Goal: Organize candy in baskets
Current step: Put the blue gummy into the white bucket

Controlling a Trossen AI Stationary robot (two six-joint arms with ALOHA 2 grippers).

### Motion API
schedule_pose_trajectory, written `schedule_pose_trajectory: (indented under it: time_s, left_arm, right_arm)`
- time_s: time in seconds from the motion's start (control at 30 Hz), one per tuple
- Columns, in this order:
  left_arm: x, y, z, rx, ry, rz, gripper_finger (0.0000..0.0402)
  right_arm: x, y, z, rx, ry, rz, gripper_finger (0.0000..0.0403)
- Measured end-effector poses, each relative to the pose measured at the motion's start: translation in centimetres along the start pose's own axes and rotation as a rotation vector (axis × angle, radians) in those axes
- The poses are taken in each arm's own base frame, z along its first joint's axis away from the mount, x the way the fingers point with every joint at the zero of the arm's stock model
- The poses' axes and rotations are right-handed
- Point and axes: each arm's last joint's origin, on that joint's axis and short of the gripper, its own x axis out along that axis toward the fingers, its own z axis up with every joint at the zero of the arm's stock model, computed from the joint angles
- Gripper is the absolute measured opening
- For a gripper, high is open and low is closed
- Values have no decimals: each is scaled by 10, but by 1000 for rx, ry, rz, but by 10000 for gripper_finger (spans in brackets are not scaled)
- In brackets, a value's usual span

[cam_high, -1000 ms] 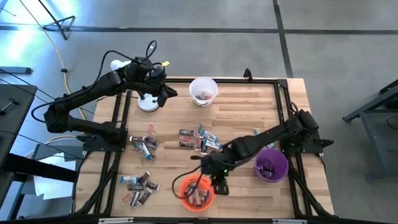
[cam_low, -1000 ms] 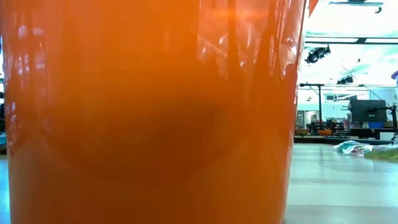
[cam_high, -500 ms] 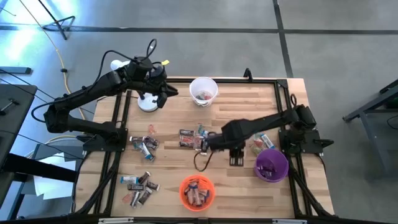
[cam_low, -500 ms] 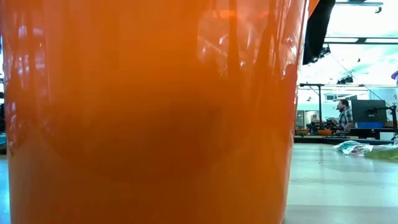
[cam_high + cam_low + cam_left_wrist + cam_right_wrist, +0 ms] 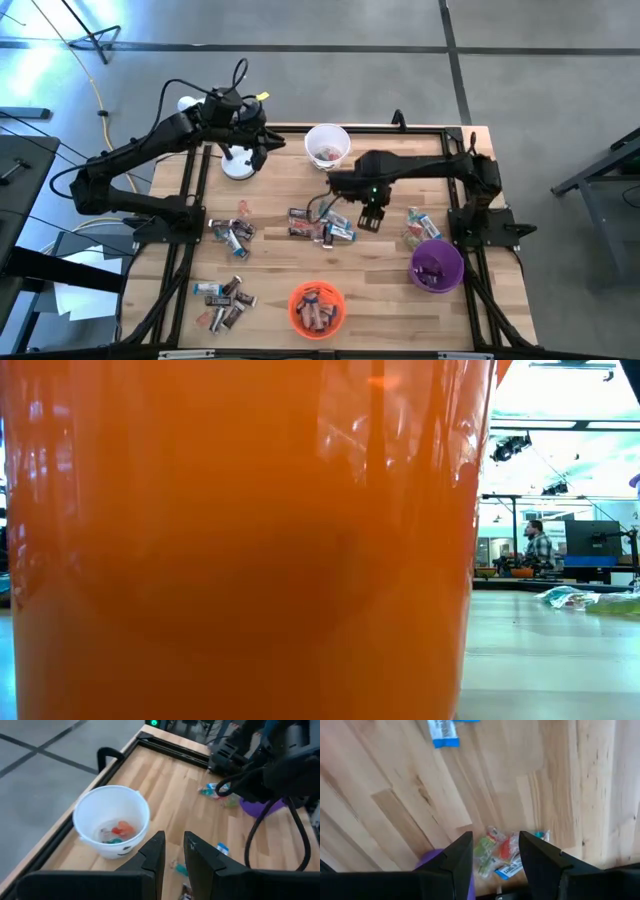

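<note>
Candy (image 5: 322, 224), small wrapped bars in blue-silver, dark brown and red-pink wrappers, lies in loose heaps on the pale wooden slatted table (image 5: 390, 290), and we take the round white plastic basket (image 5: 327, 145) at the table's far edge as our landmark. In the high view we see the right gripper (image 5: 371, 218) hanging over the table on the near side of the white basket, just beside the middle heap of candy; its wrist view shows the two dark fingers (image 5: 455, 865) standing well apart with nothing between them, bare planks and a small cluster of green, red and blue wrappers (image 5: 504, 851) beyond. Just beyond that cluster from the white basket stands the round purple plastic basket (image 5: 437, 264), and the round orange plastic basket (image 5: 317, 309) sits near the table's front edge, holding several pieces; it fills nearly all of the low view. Two more heaps of candy lie to the white basket's near left. We find the left gripper (image 5: 257, 137) waiting to the left of the white basket, above the round base of a white desk lamp (image 5: 237, 166); its fingers (image 5: 152, 857) stand close together with a narrow gap and hold nothing. Inside the white basket rest a few red and green pieces (image 5: 118, 831). Far off in the room, a person (image 5: 537, 547) stands.
</note>
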Motion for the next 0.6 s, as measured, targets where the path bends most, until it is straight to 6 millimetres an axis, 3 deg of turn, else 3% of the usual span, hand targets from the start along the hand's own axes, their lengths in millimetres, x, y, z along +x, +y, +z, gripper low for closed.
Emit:
schedule_pose_trajectory:
  time_s: [0.37, 0.6]
  left_arm:
    - [-11, 21, 0, -59, -26, 140, 55]
    - [-14, 30, 1, -102, -46, 217, 55]
  right_arm:
    - [-8, -33, 4, 136, -35, 27, 154]
    - [-16, -51, 0, 179, -80, -52, 154]
